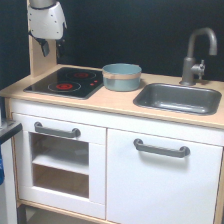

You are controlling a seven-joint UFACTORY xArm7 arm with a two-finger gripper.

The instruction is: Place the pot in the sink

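Note:
The pot (pixel 121 77), round and grey-blue with a tan band below its rim, stands upright on the wooden counter between the hob and the sink. The sink (pixel 178 98) is a dark grey rectangular basin set into the counter on the exterior view's right, with nothing in it. My gripper (pixel 52 48) hangs high at the upper left, above the back of the hob and well to the left of the pot. Its dark fingers (pixel 44 47) point down, spread apart with nothing between them.
A black two-burner hob (pixel 62 82) with red rings lies left of the pot. A grey tap (pixel 196 56) rises behind the sink. A wooden upright post (pixel 37 57) stands just behind the gripper. Below are white cabinet doors with grey handles (pixel 161 148).

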